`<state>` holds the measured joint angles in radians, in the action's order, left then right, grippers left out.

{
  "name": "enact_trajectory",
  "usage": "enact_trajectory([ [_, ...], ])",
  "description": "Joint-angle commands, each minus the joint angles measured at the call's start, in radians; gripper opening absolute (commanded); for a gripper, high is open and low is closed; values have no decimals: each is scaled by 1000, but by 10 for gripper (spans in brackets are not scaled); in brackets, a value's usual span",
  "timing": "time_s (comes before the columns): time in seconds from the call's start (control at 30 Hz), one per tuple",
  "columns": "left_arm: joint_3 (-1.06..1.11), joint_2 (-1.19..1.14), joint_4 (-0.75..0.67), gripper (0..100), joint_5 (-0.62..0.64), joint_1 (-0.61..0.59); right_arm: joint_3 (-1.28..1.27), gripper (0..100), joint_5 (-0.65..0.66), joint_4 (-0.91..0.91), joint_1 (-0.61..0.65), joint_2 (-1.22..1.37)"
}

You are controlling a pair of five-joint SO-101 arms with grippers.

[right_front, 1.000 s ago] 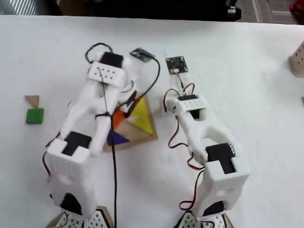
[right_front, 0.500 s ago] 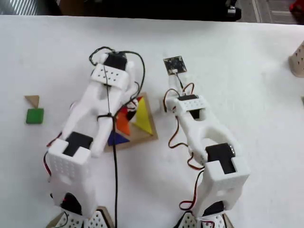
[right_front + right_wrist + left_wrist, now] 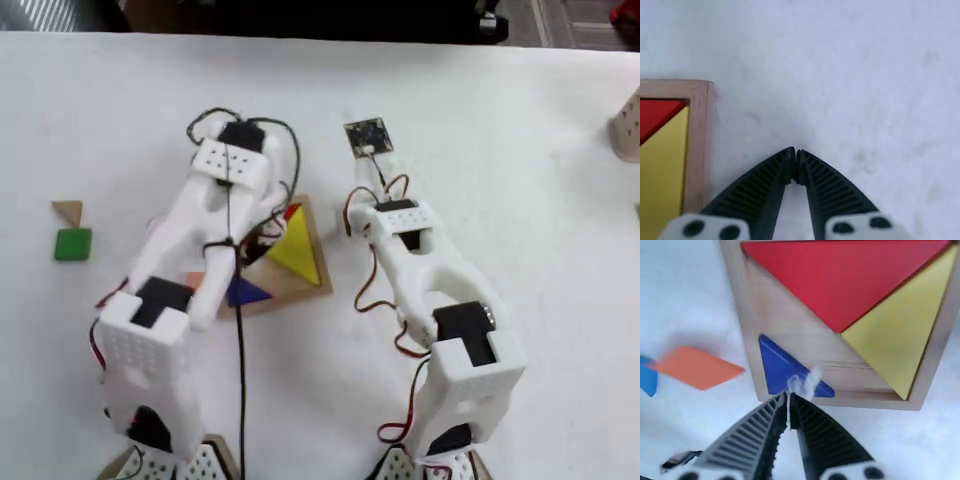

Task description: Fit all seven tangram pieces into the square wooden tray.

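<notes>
The square wooden tray (image 3: 738, 315) holds a red triangle (image 3: 850, 280), a yellow triangle (image 3: 895, 340) and a small blue triangle (image 3: 782, 372). My left gripper (image 3: 788, 400) is shut with nothing in it, its tips just over the blue triangle's edge. An orange parallelogram (image 3: 697, 367) lies on the table beside the tray, next to another blue piece (image 3: 646, 379). In the high view the left arm (image 3: 230, 165) covers much of the tray (image 3: 322, 281). My right gripper (image 3: 794, 156) is shut above bare table beside the tray's corner (image 3: 702, 125).
A green square (image 3: 73, 244) and a tan triangle (image 3: 68, 211) lie far to the left on the white table. A perforated wooden block (image 3: 627, 125) stands at the right edge. Cables hang around both arms.
The orange piece, earlier inside the tray under the left gripper, now lies outside it on the left. The left arm shifted slightly. The right arm kept still.
</notes>
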<state>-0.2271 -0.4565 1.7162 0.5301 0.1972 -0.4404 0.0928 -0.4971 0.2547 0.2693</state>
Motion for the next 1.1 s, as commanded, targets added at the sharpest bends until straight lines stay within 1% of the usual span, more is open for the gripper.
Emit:
enact_trajectory([
  [0.0,-6,48,3,23,-252,-38,46,20,20,21,-2,-7],
  [0.07,-6,50,3,23,-388,-38,44,19,20,21,-2,-7],
  [0.13,-15,51,6,23,-463,-45,44,19,20,21,-2,-7],
  [0.2,-46,51,20,23,-468,-67,44,19,20,21,-2,-7],
  [0.27,-81,53,46,23,-476,-117,44,19,20,19,-1,-7],
  [0.4,-118,96,48,23,-477,-255,44,19,20,19,-1,-7],
  [0.57,-103,202,55,23,-479,-430,44,20,20,21,-2,-7],
  [0.6,-80,220,51,23,-493,-464,43,20,20,21,-2,-7],
  [0.67,-34,251,48,23,-563,-513,43,21,20,22,-2,-7],
  [0.77,63,303,48,23,-689,-570,43,21,20,22,-2,-7],
  [0.87,190,361,35,23,-764,-615,43,21,20,22,-2,-7],
  [0.93,310,407,-11,23,-810,-644,43,21,20,22,-2,-7],
  [1.07,606,538,-161,22,-905,-665,43,21,20,22,-2,-7],
])
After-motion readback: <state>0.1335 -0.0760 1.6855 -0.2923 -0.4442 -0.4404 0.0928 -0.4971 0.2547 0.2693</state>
